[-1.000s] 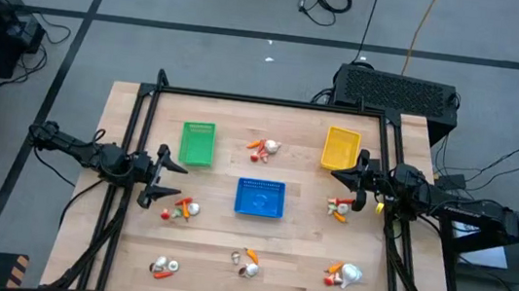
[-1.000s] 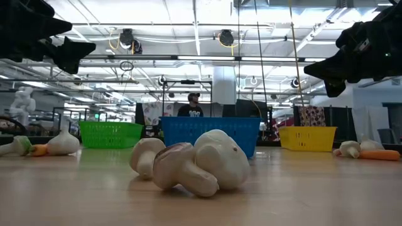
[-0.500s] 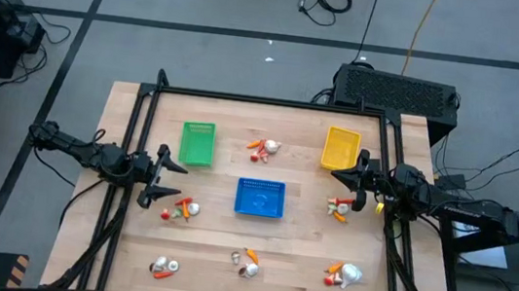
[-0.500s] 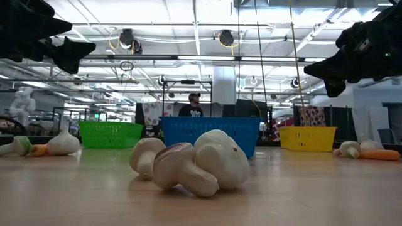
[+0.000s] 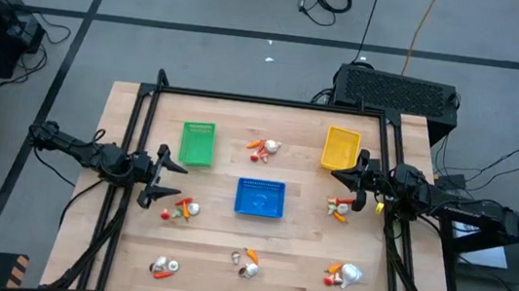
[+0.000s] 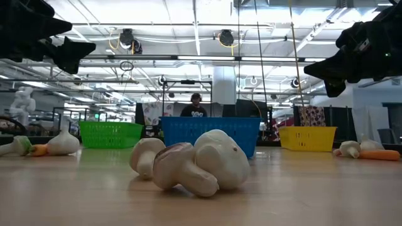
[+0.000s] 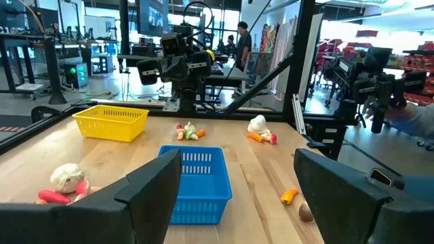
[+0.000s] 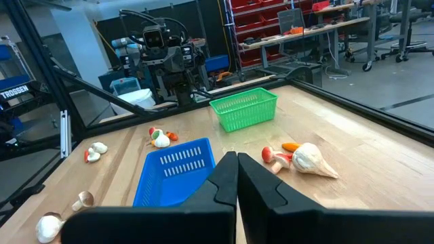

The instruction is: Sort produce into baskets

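Three baskets stand on the wooden table: green (image 5: 197, 144) at the far left, blue (image 5: 260, 198) in the middle, yellow (image 5: 341, 148) at the far right. Small produce lies in clusters (image 5: 180, 210): between the green and yellow baskets (image 5: 264, 147), near my left gripper, near my right gripper (image 5: 338, 208), and three along the near edge (image 5: 163, 268), (image 5: 246, 262), (image 5: 345, 273). My left gripper (image 5: 174, 177) is open and empty, raised at the table's left, pointing at the blue basket (image 7: 196, 183). My right gripper (image 5: 339, 177) is shut and empty, raised at the right beside the yellow basket.
A black frame (image 5: 265, 100) runs around the table's far and side edges. Toy mushrooms (image 6: 188, 164) lie close before the low camera. A person (image 6: 196, 107) stands in the room beyond the table. Bare wood lies between the baskets and the near clusters.
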{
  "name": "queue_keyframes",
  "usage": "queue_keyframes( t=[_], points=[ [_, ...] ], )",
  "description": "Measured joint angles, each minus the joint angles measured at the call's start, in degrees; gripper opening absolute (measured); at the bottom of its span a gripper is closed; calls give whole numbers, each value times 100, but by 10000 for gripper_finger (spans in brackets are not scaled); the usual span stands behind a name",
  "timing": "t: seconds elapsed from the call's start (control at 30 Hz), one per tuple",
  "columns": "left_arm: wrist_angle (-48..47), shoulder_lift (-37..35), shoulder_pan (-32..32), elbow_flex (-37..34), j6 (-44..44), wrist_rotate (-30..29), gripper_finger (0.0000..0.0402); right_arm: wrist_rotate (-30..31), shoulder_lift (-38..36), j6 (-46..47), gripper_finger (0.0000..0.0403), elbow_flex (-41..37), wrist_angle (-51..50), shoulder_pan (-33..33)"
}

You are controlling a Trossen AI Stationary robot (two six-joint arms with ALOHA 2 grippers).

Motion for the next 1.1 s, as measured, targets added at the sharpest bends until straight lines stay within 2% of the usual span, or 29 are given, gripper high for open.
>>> queue_keyframes(
  t=[0.4, 0.47, 0.57, 0.73, 0.93, 1.1],
  points=[
    [64, 0, 0, 0, -11, -29, 294, 1, 0, -2, 0, 0, 23, 0],
    [106, -2, 0, 1, -318, -29, 294, 2, -2, -21, 0, 0, 105, -2],
    [144, -1, -2, 0, -737, -7, 294, 85, 4, 153, 0, -2, 350, 0],
    [301, -1, -2, 0, -767, 3, 294, 289, 12, 538, 0, 0, 1035, 0],
    [394, 0, -4, 0, -739, -35, 294, 436, 16, 1141, 0, 0, 1123, 0],
    [451, 0, -4, 0, -738, -337, 294, 246, 35, 1407, 0, 0, 1199, 9]
  ],
)
